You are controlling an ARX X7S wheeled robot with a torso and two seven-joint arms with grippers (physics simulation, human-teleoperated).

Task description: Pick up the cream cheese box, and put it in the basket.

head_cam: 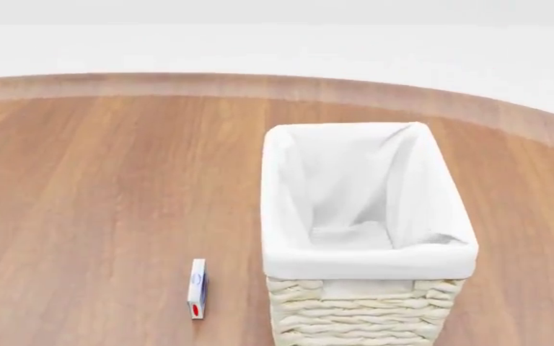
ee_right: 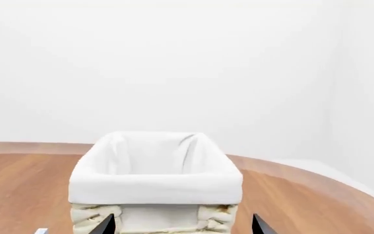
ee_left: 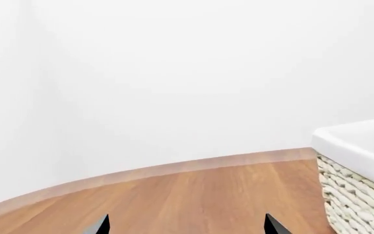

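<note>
Black fingertips of the left claw show only as two small points at the edge of the left wrist view, set far apart, so this claw stands wide and holds nothing. The right claw looks the same in the right wrist view: two dark tips, wide from each other, nothing between them. Neither arm appears in the head view, so I cannot tell more of their pose than that both cameras look almost level across the wooden bench.

Before the right claw stands the basket, near and straight ahead, its white cloth lining folded over the woven rim. The left wrist view catches only one corner of this basket, off to one side, and the rest there is bare wood and white wall.

The cream cheese box is seen well only from the head: it lies on the bench just beside the basket, on its left, not touching it. It is white with a blue mark and a red mark, but the writing is too small to read. The right wrist view shows only a pale corner of it at the edge.
</note>
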